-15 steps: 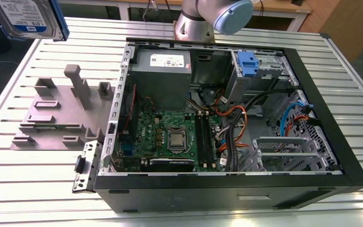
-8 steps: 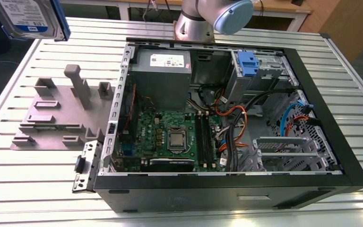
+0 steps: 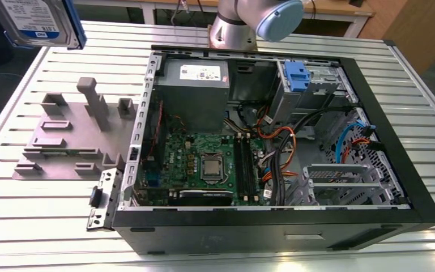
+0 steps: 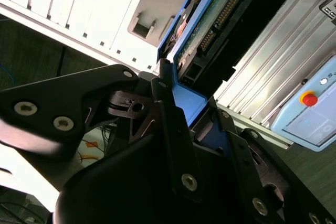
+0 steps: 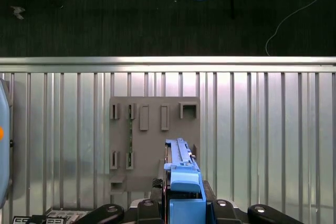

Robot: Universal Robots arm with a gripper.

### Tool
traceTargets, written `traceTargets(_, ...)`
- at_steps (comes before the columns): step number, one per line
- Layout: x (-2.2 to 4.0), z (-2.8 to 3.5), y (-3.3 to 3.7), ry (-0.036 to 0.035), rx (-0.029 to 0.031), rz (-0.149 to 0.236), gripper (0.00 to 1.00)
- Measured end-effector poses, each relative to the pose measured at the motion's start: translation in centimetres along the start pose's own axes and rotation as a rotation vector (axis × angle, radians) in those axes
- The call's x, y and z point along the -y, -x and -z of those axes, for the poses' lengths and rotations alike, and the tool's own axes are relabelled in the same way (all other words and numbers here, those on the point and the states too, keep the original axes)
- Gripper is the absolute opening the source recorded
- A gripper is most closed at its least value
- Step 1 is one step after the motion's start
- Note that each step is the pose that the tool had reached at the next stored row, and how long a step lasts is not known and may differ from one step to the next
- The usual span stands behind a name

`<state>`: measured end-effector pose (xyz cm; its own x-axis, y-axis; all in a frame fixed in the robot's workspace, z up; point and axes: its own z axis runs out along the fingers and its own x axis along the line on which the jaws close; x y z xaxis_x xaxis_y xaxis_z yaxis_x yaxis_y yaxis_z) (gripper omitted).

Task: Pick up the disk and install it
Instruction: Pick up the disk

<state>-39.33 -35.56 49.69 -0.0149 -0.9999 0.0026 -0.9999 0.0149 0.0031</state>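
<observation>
Here, disk (image 3: 40, 22) held aloft at exterior view's upper left, label toward camera, clear of slatted table (image 3: 21, 226) and well apart from open computer case (image 3: 278, 226). In both wrist views gripper (image 4: 190, 109) clamped on disk's blue bracket, fingers (image 4: 168, 124) pressed against either side. In first wrist view, disk seen edge-on over grey fixture plate (image 5: 152, 129). Case lies on side, motherboard (image 3: 202, 164) exposed.
</observation>
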Motion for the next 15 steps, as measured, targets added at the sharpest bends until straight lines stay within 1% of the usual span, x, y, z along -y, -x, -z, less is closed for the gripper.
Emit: traceTargets(15,0.57,0.00,0.01,0.0000,0.0000,0.000,0.36)
